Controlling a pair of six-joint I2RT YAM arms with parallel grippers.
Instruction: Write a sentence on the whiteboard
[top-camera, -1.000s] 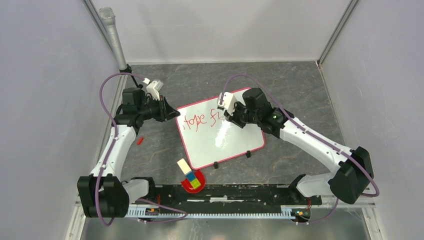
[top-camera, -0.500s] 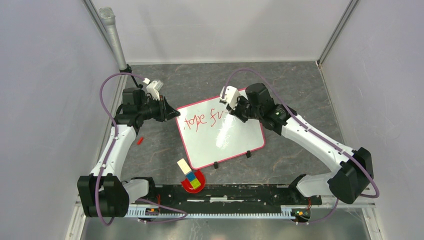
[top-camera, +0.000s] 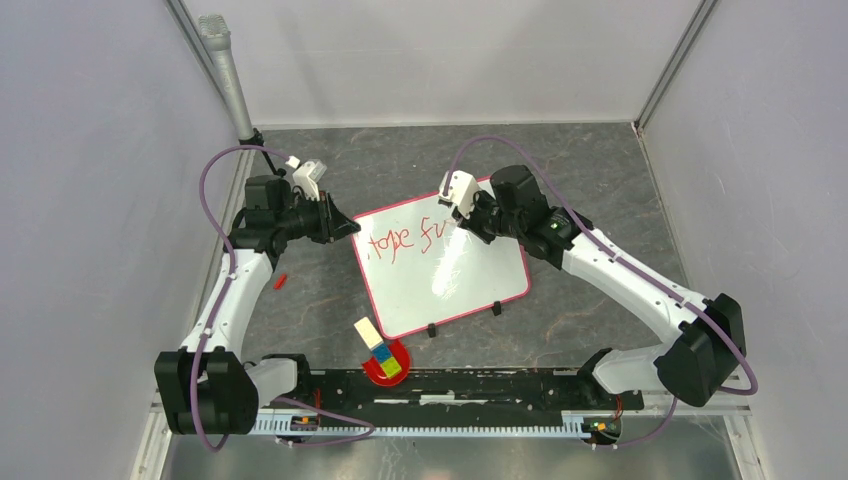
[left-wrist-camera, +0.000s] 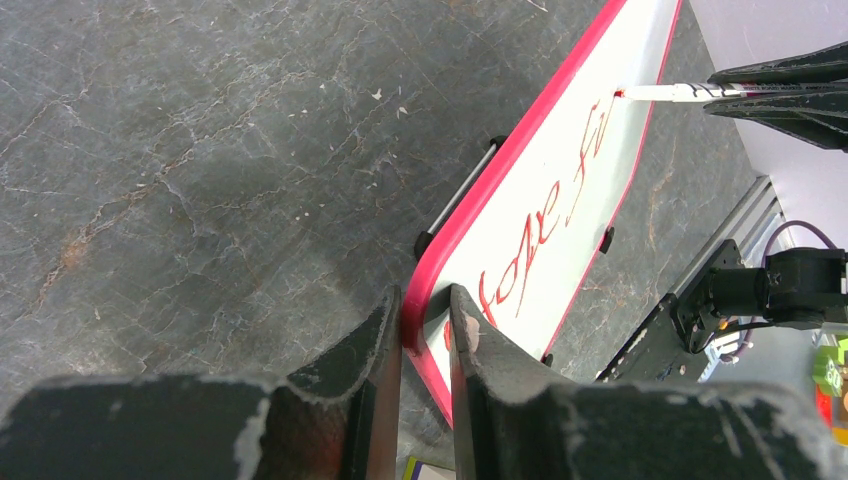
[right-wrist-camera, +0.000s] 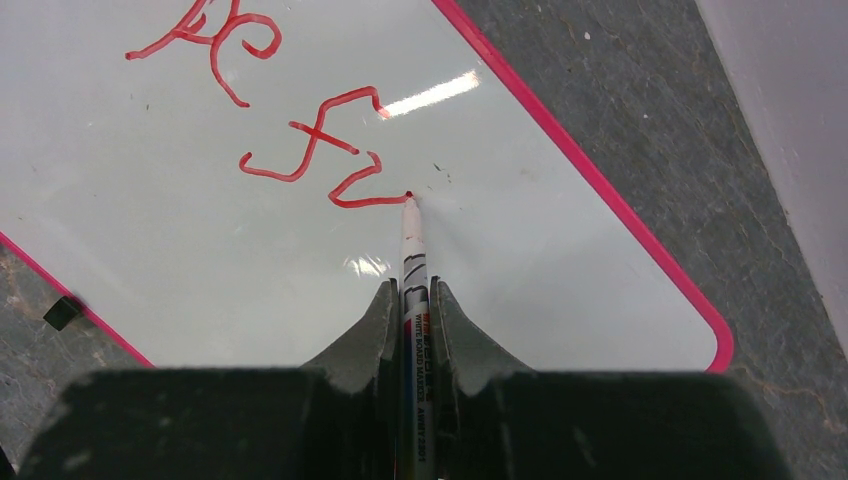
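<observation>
Whiteboard, look: we see the whiteboard (top-camera: 440, 275) as a glossy white rectangle with rounded corners and a thin pink-red border. There are two small black clips (top-camera: 432, 330) on its near edge. Red handwriting (right-wrist-camera: 310, 150) runs across its far part, and we cannot read it with certainty.
Whiteboard, place: it stands tilted and askew on the dark stone-patterned surface (top-camera: 400, 160), between the two arms.
Left gripper: we see the left gripper (left-wrist-camera: 425, 305) clenched on the board's far left corner, with the pink border caught between its fingers.
Right gripper: the right gripper (right-wrist-camera: 412, 292) is clamped narrowly on a white marker (right-wrist-camera: 413, 250) over the board's far right part.
Marker tip: we see the red tip touching the board at the end of the last red stroke.
</observation>
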